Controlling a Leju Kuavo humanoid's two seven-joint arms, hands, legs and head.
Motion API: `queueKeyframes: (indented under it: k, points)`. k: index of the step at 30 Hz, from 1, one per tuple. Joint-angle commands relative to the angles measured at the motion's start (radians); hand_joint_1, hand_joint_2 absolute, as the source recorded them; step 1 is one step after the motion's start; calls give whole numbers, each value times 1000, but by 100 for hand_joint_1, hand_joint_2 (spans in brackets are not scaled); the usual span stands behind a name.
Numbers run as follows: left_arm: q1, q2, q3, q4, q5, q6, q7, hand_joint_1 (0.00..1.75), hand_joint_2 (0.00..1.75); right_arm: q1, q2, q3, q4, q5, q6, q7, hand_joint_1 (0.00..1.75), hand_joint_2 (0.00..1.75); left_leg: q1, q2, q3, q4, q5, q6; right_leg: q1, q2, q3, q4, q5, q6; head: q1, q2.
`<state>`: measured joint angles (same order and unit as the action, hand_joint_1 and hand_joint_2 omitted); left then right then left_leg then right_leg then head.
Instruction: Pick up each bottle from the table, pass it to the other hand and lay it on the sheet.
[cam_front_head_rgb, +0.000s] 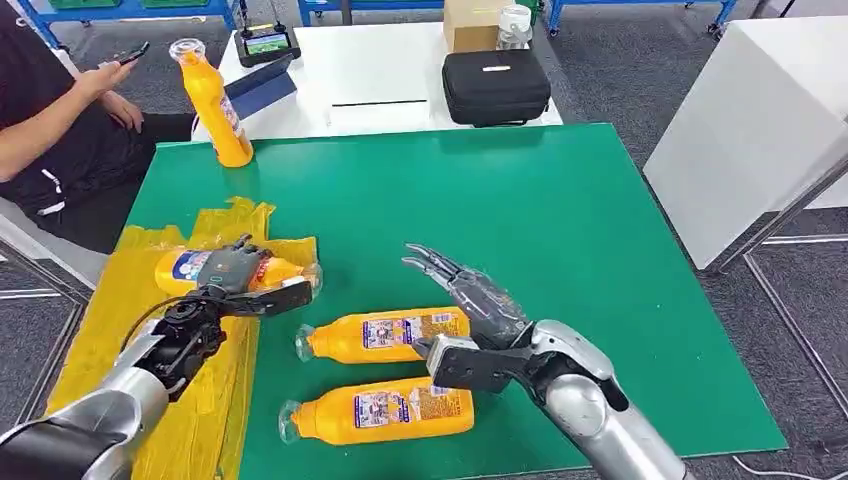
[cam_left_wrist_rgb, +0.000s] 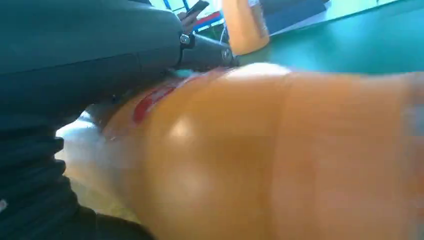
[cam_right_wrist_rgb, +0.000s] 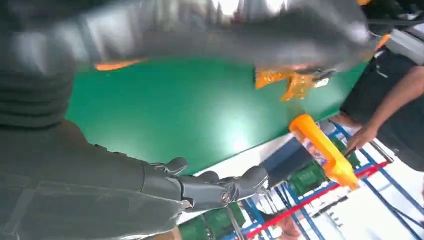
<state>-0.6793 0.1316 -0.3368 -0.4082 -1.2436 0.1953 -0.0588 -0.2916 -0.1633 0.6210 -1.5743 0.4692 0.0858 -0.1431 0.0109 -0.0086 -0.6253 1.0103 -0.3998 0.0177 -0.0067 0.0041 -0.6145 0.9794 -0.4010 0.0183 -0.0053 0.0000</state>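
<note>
Left hand (cam_front_head_rgb: 232, 272) fingers open, letting go of one bottle (cam_front_head_rgb: 185, 268) on the yellow sheet (cam_front_head_rgb: 105, 330). Right hand (cam_front_head_rgb: 470, 295) fingers open, empty. Three bottles left: two lying (cam_front_head_rgb: 385, 335) (cam_front_head_rgb: 380, 412), one upright (cam_front_head_rgb: 212, 100) on the worktop (cam_front_head_rgb: 560, 260).

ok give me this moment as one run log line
left hand: open, letting go of orange bottle on yellow sheet | right hand: open, above green mat | lying on mat: two bottles | standing: one bottle

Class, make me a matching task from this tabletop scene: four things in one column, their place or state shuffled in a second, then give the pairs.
1. left hand
2. right hand
3. upright bottle
4. black case

A. on the white table
B. open above the green mat
C. stands at the mat's far corner
D. lets go of a bottle on the yellow sheet

Pairs: 1-D, 2-B, 3-C, 4-A
</note>
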Motion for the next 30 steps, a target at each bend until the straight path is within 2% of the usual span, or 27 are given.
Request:
queueKeyframes:
  k: [1,3,10,14,16,18,23,27,30]
  points:
    - [3,21,-2,94,41,-3,-29,0,0,-3,-36,47,32,7,29,7,0,175,0,3,3,-2,-1,0,0,2,3,-2,0,0,0,0]
    - [8,24,17,76,65,26,-50,0,0,4,-46,75,25,23,35,-3,0,175,0,2,3,-1,0,0,0,1,2,-1,0,0,0,0]
    - [67,72,133,-77,296,74,-251,0,0,72,-24,180,92,69,57,-1,0,175,0,3,2,-2,0,-1,0,2,2,-2,0,0,0,0]
    - [140,35,288,-279,625,109,-417,0,0,42,-9,212,139,74,59,8,0,175,0,2,0,-1,0,-1,0,1,0,-1,0,0,0,0]
    - [210,31,319,-468,764,112,-430,0,0,6,10,256,175,87,55,23,0,175,0,2,-2,0,0,-1,0,1,-2,-1,0,0,0,0]
    - [240,43,313,-530,788,103,-417,0,0,-3,20,271,186,89,45,31,0,175,0,2,-2,0,0,-1,0,1,-2,-1,0,0,0,0]
    - [245,50,301,-537,812,133,-436,0,0,7,20,298,178,126,4,62,0,175,0,4,-3,0,-1,-1,0,2,-4,-1,-1,0,0,0]
    - [224,54,286,-478,835,139,-419,0,0,8,28,351,197,231,-46,151,0,175,0,2,-3,0,-1,-1,1,1,-4,-1,-1,-1,0,0]
    - [245,52,286,-484,840,148,-428,0,0,15,13,351,219,239,-48,166,0,175,0,3,-4,-1,-1,-1,0,2,-5,-1,-1,0,0,0]
